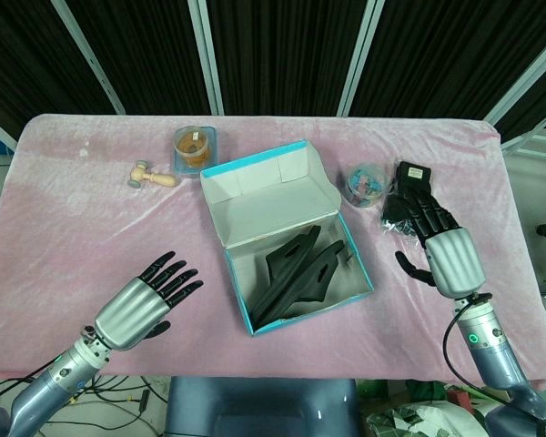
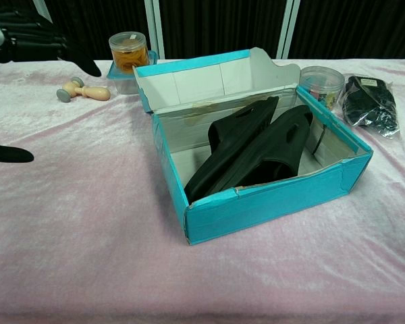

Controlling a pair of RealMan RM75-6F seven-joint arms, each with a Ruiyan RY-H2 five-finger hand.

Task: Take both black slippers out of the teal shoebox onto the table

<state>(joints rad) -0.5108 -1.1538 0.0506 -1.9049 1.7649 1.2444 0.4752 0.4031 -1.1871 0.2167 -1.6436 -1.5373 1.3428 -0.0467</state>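
Observation:
The teal shoebox (image 1: 296, 314) (image 2: 270, 202) lies open at the table's middle, its lid flap standing up behind. Two black slippers (image 1: 296, 269) (image 2: 256, 152) lie side by side inside it, leaning against each other. My left hand (image 1: 150, 300) hovers over the pink cloth left of the box, fingers spread, holding nothing; in the chest view its fingers (image 2: 37, 40) show at the top left corner. My right hand (image 1: 441, 241) floats right of the box, fingers apart and empty. The chest view does not show it.
Behind the box stand a jar with an orange filling (image 1: 196, 147) (image 2: 128, 52) on a blue tray and a small wooden hammer (image 1: 153, 176) (image 2: 84, 90). A clear tub (image 1: 367, 182) (image 2: 320, 82) and a black bagged item (image 1: 405, 196) (image 2: 371, 101) lie at the right.

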